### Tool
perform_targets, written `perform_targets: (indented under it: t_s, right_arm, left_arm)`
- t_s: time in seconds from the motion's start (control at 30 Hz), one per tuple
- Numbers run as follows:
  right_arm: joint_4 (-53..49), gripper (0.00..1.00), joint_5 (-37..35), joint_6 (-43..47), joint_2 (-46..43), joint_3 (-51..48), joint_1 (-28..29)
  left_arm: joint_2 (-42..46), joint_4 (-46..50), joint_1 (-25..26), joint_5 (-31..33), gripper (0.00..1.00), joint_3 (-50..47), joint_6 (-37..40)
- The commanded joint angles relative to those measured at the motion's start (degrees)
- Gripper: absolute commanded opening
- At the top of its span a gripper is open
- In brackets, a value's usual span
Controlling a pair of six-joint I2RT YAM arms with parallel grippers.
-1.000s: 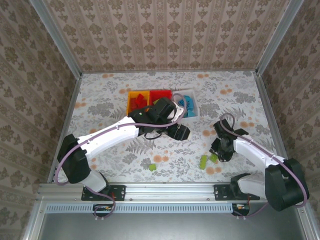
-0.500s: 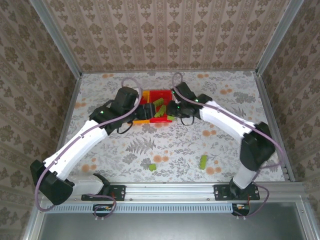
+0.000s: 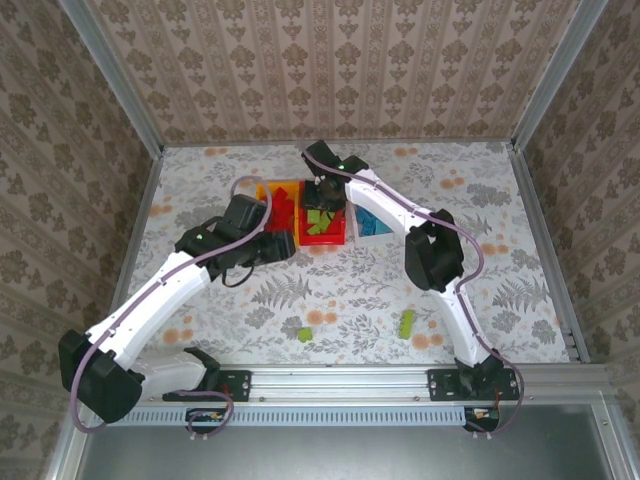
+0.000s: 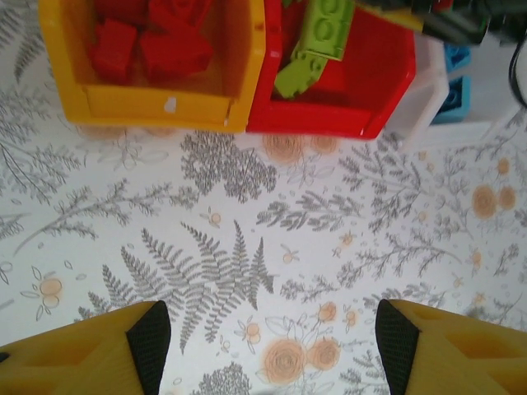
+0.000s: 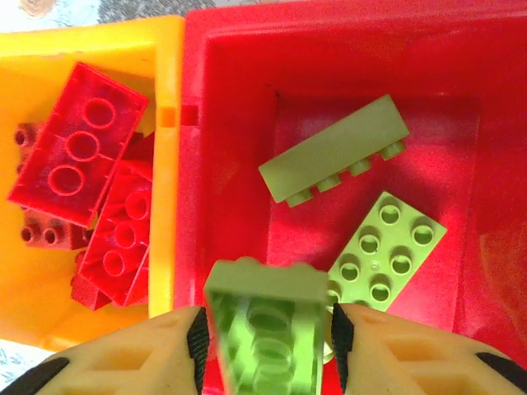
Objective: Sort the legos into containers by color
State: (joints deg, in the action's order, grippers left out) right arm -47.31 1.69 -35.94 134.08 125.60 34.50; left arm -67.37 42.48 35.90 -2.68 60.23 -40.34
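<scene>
Over the red bin [image 5: 329, 33], your right gripper [image 5: 268, 337] brackets a green brick [image 5: 263, 317]; can't tell if clamped. Left gripper [image 4: 272, 337] near that bin, jaws apart, empty.

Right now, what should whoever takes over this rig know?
Left claw: open, empty, above bare table.
Right claw: over the red bin, lime green brick between its fingers; gripped or released, unclear.
Done: red bricks in yellow-orange bin, green bricks in red bin, light blue bricks in white bin.
To do: two loose lime green bricks on the table's near side.
</scene>
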Motion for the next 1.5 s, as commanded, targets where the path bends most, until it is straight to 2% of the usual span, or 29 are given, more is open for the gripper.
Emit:
perform_targets:
  t_s: [0.0,0.17,0.33,0.5,0.6,0.7,0.93,1.13,1.23,1.33,1.47]
  right_arm:
    - [-5.43,0.53,-1.57,0.04,-0.31,3.04,-0.21]
    - [-2.05,0.59,-2.54,1.77,-6.25,-2.94,-0.13]
    - [6.17,0.63,-3.45,4.94,-18.01,-18.63,0.13]
    - [14.69,0.65,-1.79,8.24,-33.41,-38.26,0.17]
    - [16.22,0.66,0.90,10.64,-41.71,-47.30,0.09]
    - [16.20,0.69,3.94,11.61,-48.96,-54.71,0.00]
    - [15.14,0.70,8.53,11.03,-59.68,-65.92,-0.99]
    - [15.05,0.70,10.60,11.47,-62.43,-68.25,-2.98]
    - [14.79,0.70,11.52,11.56,-62.97,-68.86,-3.69]
    - [14.48,0.70,12.35,11.58,-64.00,-69.85,-4.38]
    - [13.82,0.69,13.07,11.71,-65.30,-70.83,-5.19]
  left_arm:
    - [0.45,3.45,0.01,-4.70,0.70,-2.59,0.49]
    - [0.08,5.79,2.42,-7.90,0.71,-5.41,2.87]
    - [-2.53,6.68,6.80,-9.50,0.73,-7.11,2.06]
    - [-7.64,6.40,10.75,-9.68,0.78,-8.53,-4.10]
    - [-12.36,5.33,12.05,-11.40,0.81,-9.00,-8.75]
    - [-17.86,6.11,13.93,-13.37,0.87,-7.51,-12.91]
    - [-27.11,12.30,18.04,-14.19,0.87,-2.43,-17.42]
    - [-29.82,10.56,18.56,-15.27,0.83,-1.60,-20.28]
    - [-31.87,11.15,18.82,-15.78,0.76,-0.11,-20.14]
    - [-32.66,11.22,19.32,-16.04,0.64,0.21,-20.65]
    - [-32.65,11.47,19.80,-16.13,0.61,-0.43,-21.41]
